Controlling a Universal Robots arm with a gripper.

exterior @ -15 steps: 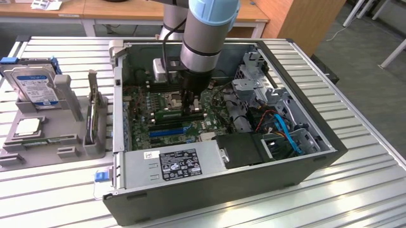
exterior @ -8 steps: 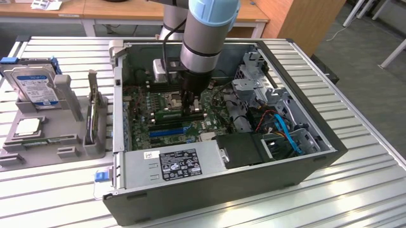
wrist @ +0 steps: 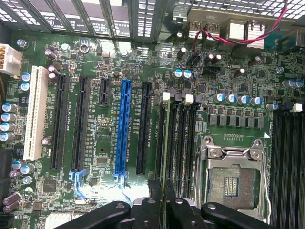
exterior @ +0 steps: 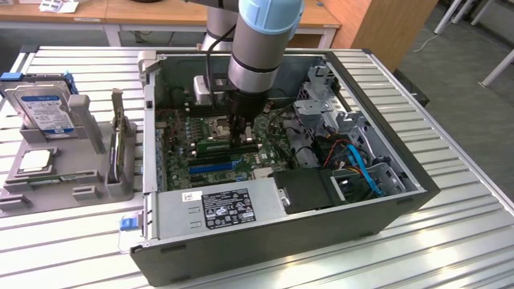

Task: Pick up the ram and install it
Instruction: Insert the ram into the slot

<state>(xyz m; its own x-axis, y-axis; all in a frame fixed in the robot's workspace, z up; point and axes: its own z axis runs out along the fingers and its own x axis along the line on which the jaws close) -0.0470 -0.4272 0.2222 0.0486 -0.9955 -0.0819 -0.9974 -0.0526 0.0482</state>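
Gripper (exterior: 243,135), centre of exterior view inside computer case (exterior: 281,247), clamped on ram (wrist: 165,143), edge-on along memory slots (wrist: 183,143).

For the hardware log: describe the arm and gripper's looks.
The arm is a silver-grey cylinder with a light blue joint cap, dark at the wrist. A black cable runs alongside it, and a pale box sits by the wrist. The gripper is black, with rounded links.
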